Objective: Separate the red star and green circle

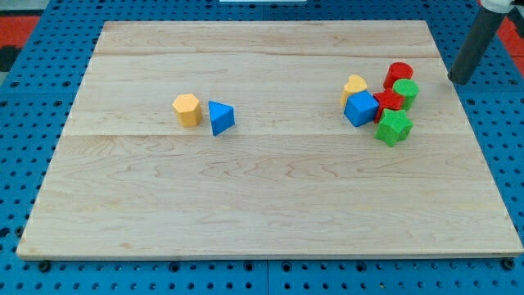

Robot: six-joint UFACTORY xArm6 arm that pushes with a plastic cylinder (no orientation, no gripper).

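Observation:
The red star (388, 102) lies in a cluster at the view's right. The green circle (405, 90) touches it on its upper right. My tip (459, 81) is to the right of the cluster, apart from the green circle, near the board's right edge.
In the cluster are also a red block (399, 74) at the top, a yellow heart (354, 85), a blue cube (360, 108) and a green star-like block (394, 127). A yellow hexagon (187, 109) and a blue triangle (220, 117) sit left of centre. The wooden board (262, 197) rests on a blue pegboard.

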